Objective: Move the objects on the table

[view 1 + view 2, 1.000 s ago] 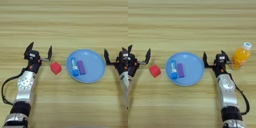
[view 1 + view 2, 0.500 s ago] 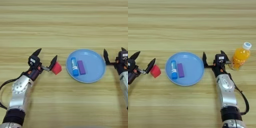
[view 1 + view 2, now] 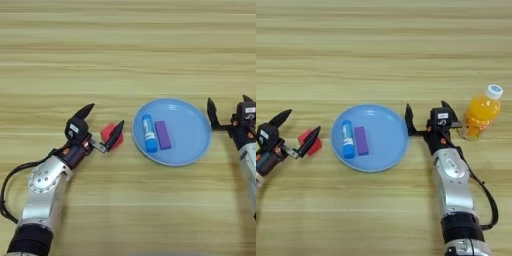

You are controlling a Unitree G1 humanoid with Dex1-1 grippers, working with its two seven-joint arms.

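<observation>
I see the left gripper [image 3: 102, 127] spread wide with its right finger over the red cube [image 3: 111, 136], apparently not clamping it; blue tube [image 3: 148, 133] and purple bar [image 3: 162, 135] lie on the light-blue plate [image 3: 192, 150]. The right gripper [image 3: 427, 116] rests open beside the plate, near the orange juice bottle [image 3: 481, 111].

The plate [image 3: 195, 150] lies on the desk [image 3: 125, 50] as the central landmark. In the plate, the tube [image 3: 148, 133] lies left of the bar [image 3: 162, 135], side by side. The cube [image 3: 110, 135] sits on the desk just left of the plate, under the right finger of the left hand [image 3: 102, 129]. The right hand [image 3: 426, 116] stands just right of the plate, and the bottle [image 3: 481, 112] stands further right.
</observation>
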